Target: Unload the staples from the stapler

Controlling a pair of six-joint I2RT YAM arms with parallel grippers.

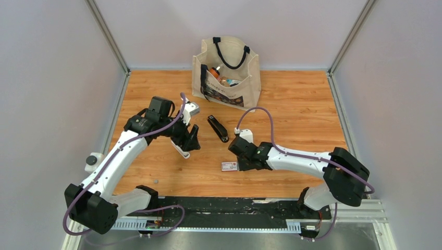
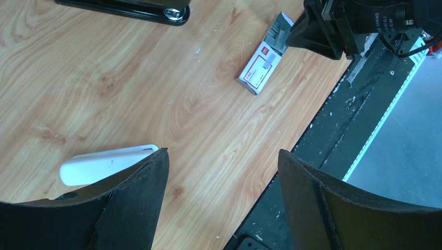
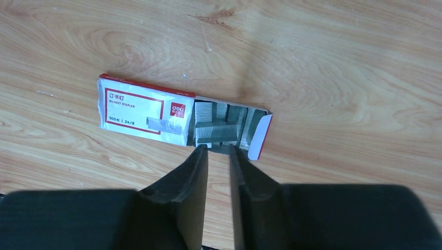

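The black stapler (image 1: 218, 128) lies closed on the wooden table between the arms; its edge shows at the top of the left wrist view (image 2: 130, 8). My left gripper (image 1: 190, 141) is open and empty to the left of it, over a white oblong bar (image 2: 104, 162). My right gripper (image 3: 216, 151) hovers at the open end of the small red-and-white box (image 3: 143, 114). Its jaws are only narrowly apart, with nothing between them. Grey staple strips (image 3: 216, 130) lie in the box's pulled-out tray, just past the fingertips.
A canvas tote bag (image 1: 226, 70) with items stands at the back centre. A small grey bit (image 1: 155, 180) lies near the front left. A black rail (image 1: 224, 205) runs along the table's near edge. Grey walls enclose both sides.
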